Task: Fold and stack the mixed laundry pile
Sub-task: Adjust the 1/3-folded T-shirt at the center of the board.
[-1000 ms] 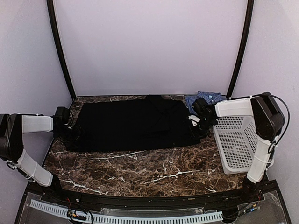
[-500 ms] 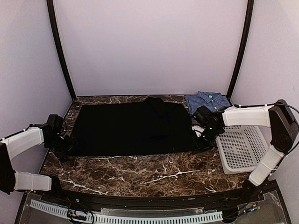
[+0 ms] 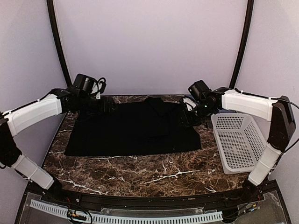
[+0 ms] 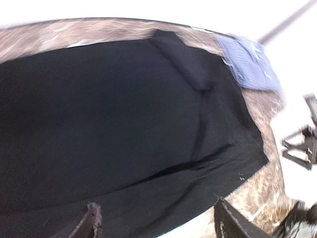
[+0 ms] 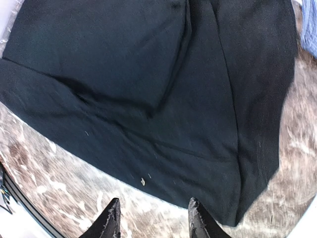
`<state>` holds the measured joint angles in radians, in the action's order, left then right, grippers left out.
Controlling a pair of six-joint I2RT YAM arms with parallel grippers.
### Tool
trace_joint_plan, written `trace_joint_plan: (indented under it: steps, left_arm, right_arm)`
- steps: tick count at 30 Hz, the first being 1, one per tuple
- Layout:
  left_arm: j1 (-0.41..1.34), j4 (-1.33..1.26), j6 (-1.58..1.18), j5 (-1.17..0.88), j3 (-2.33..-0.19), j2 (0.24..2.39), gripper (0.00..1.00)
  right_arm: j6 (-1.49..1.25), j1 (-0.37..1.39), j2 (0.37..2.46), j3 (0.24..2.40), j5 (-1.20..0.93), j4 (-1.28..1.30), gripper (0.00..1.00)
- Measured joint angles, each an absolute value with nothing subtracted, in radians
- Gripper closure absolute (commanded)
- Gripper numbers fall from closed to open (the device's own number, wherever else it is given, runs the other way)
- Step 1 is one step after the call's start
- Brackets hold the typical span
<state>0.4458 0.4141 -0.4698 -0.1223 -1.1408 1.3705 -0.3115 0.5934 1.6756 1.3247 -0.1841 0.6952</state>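
While both arms were reaching in over the back of the one marble worktop, here's what I counted, biggest first. One black garment, easily the largest piece, lay spread flat across the back half of the worktop between the two arms, with a folded-over section sitting on top near its middle. One white perforated basket sat on the right side, close to the garment's right edge but apart from it. One blue-and-white check shirt lay folded in the back right corner, just beside the black garment's far corner; from the top camera the right arm mostly hid it.

Two end effectors, one per arm. The left end effector hung over the garment's back left part with its fingers spread wide, and nothing sat between them. The right end effector was up over the garment's back right area, fingers apart though less wide, also gripping nothing. Neither one was brushing the fabric.
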Motion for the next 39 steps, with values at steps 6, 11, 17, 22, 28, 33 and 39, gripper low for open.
trace_joint_plan:
  steps: [6,11,17,22,28,33,39]
  left_arm:
    - [0.672,0.351,-0.194,-0.157,-1.452,1.740,0.46]
    - [0.792,0.347,-0.010,-0.214,-1.615,1.979,0.50]
    - [0.843,0.350,0.108,-0.254,-1.714,2.128,0.50]
    - [0.861,0.349,0.165,-0.247,-1.757,2.188,0.47]
    - [0.867,0.351,0.198,-0.224,-1.829,2.263,0.49]
    - [0.867,0.354,0.222,-0.203,-1.898,2.332,0.57]
    - [0.868,0.360,0.244,-0.146,-1.903,2.365,0.86]
  right_arm:
    - [-0.316,0.556,1.691,1.287,-0.256,0.645,0.65]
    - [-0.348,0.498,1.680,1.157,-0.337,0.588,0.67]
    - [-0.373,0.477,1.677,1.095,-0.382,0.546,0.67]
    - [-0.378,0.477,1.677,1.090,-0.402,0.514,0.68]
    - [-0.381,0.477,1.677,1.069,-0.413,0.491,0.68]
    - [-0.381,0.476,1.677,1.052,-0.415,0.489,0.68]
    - [-0.381,0.472,1.677,1.045,-0.415,0.485,0.68]
